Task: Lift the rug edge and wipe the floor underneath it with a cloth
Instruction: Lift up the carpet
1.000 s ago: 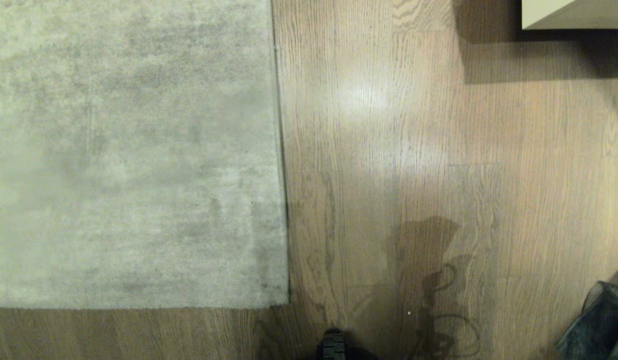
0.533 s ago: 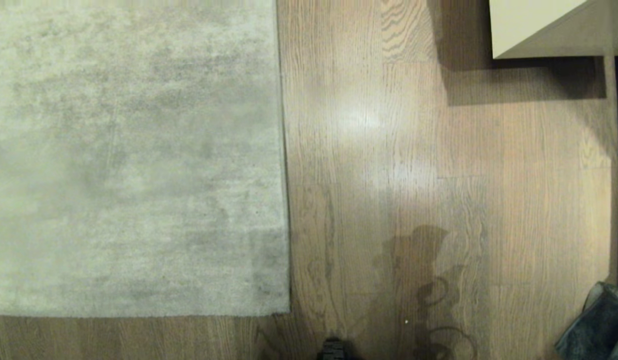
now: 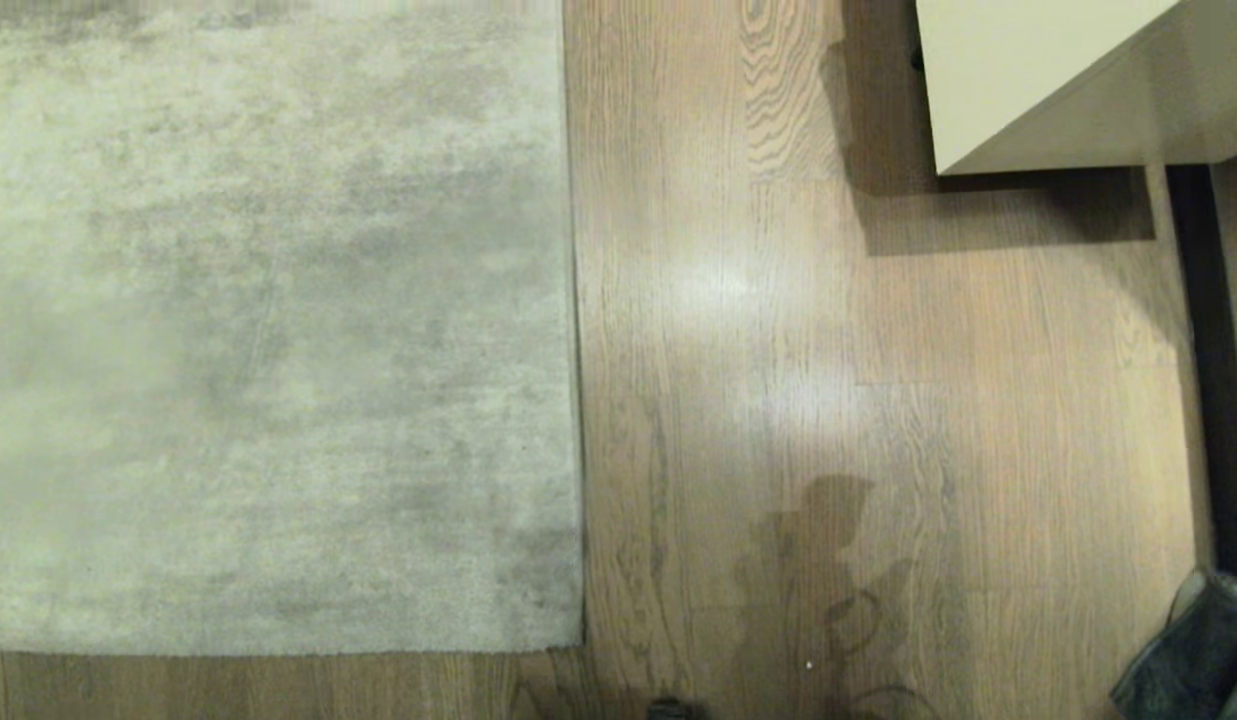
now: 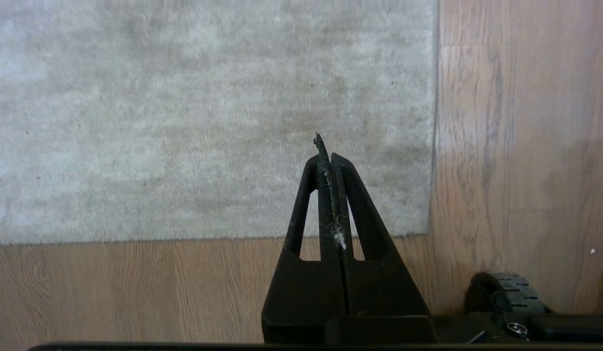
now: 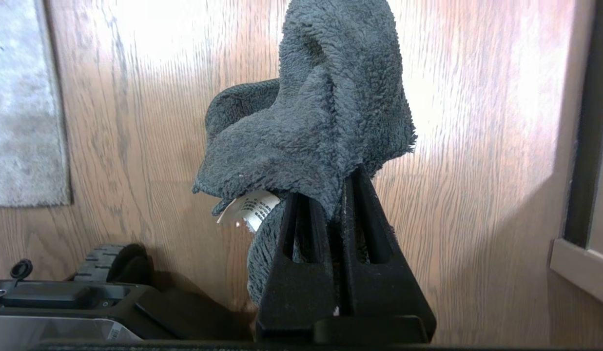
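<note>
One fluffy dark grey cloth (image 5: pixel 306 122) fills your right gripper's (image 5: pixel 341 187) clenched jaws; left gripper (image 4: pixel 329 158) clenched, empty; rug edge (image 3: pixel 574 330) flat.

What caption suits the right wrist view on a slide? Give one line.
Right tool shut on the grey cloth, held above the wood floor, rug edge nearby.

A pale cream cabinet (image 3: pixel 1028 80) with a flat face fills the upper right of the head view and casts a dark shadow below itself. A dark vertical strip (image 3: pixel 1213 380) runs down the right side beneath it.
</note>
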